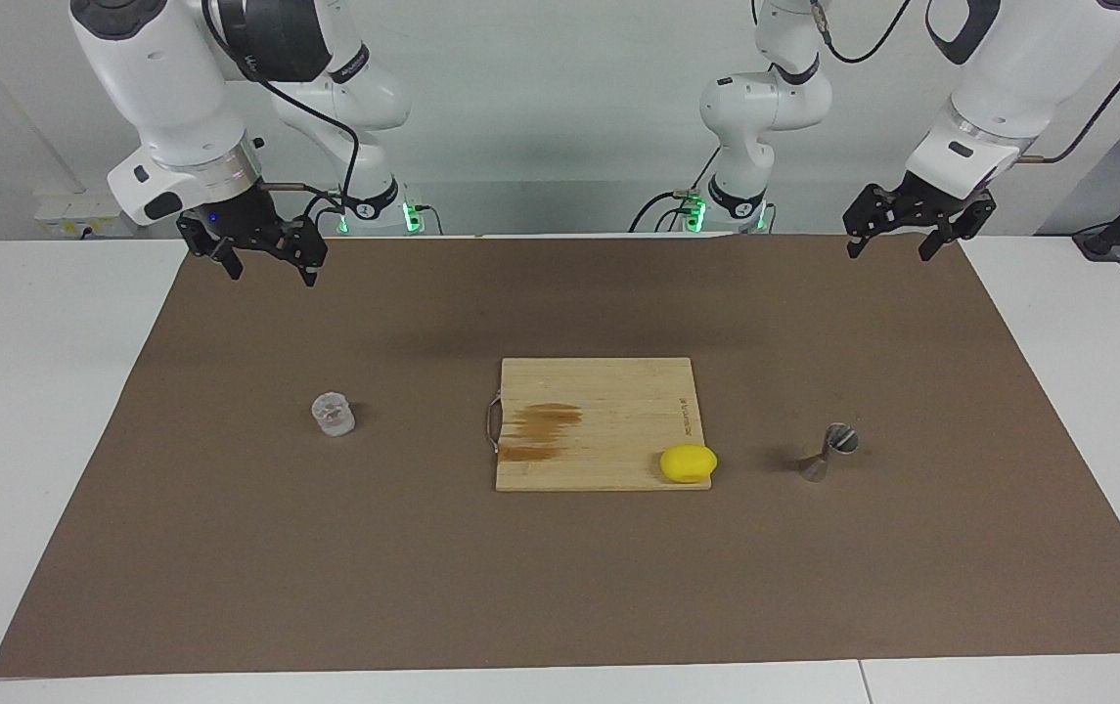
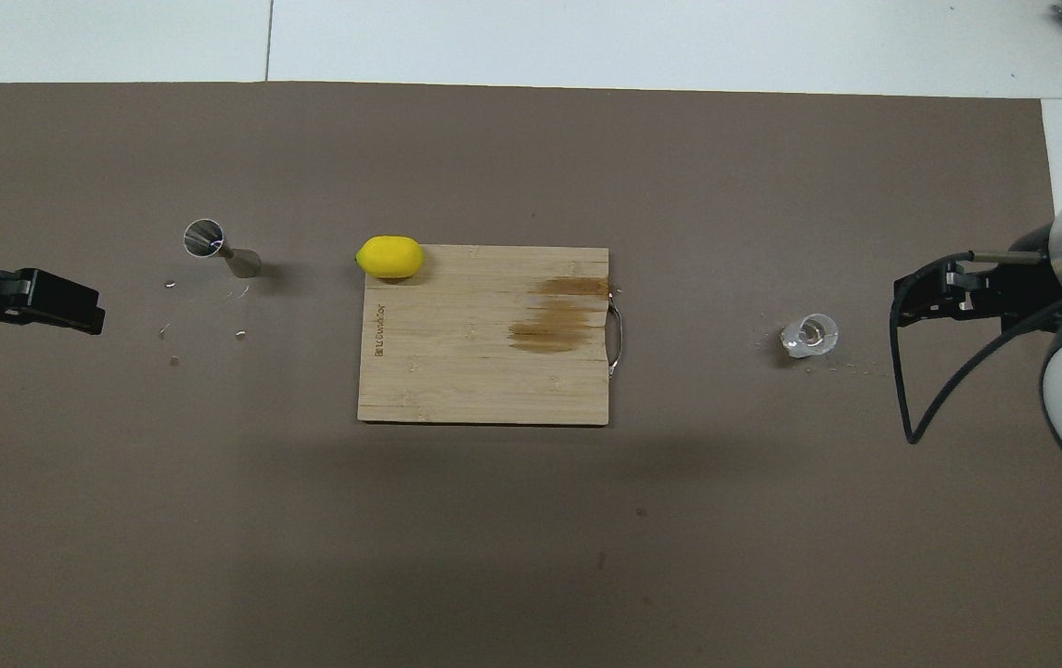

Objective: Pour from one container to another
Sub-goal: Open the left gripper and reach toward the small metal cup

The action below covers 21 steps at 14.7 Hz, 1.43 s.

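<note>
Both arms wait with jaws open and empty: left gripper and right gripper raised over the mat's opposite ends. The cup stands toward the right arm's end, the jigger toward the left arm's end. Between them lies the board, its small printed mark unreadable, with a lemon on its corner.

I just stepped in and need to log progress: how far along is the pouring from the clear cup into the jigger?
Nothing looks done yet. The clear cup stands upright on the mat toward the right arm's end, the jigger toward the left arm's end, with the cutting board and lemon between. Nothing is in hand: the right gripper and left gripper hang open and empty. Picking up, carrying and pouring all remain.
</note>
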Each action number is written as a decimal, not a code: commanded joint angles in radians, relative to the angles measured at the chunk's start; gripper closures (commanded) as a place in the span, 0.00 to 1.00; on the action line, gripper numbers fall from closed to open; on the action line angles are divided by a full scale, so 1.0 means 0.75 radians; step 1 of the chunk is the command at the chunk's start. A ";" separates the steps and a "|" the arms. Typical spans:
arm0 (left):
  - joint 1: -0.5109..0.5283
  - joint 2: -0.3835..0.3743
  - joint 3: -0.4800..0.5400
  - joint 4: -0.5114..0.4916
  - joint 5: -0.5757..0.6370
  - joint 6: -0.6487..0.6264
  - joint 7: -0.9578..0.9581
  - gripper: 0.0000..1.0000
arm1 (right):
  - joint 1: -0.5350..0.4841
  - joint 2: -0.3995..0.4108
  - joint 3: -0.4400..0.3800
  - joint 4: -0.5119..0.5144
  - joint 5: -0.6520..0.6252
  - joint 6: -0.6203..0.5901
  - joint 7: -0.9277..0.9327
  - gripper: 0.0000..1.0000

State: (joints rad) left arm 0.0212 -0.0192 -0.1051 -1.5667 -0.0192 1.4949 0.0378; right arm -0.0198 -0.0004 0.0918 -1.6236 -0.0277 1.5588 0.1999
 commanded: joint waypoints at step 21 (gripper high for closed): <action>0.107 0.259 0.185 -0.210 -0.479 0.213 -0.313 0.00 | -0.010 -0.036 0.011 -0.038 -0.002 -0.013 -0.033 0.00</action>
State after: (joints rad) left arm 0.1008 0.1885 0.0027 -1.6681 -0.3048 1.6170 -0.1007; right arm -0.0197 -0.0014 0.0923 -1.6262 -0.0277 1.5570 0.1999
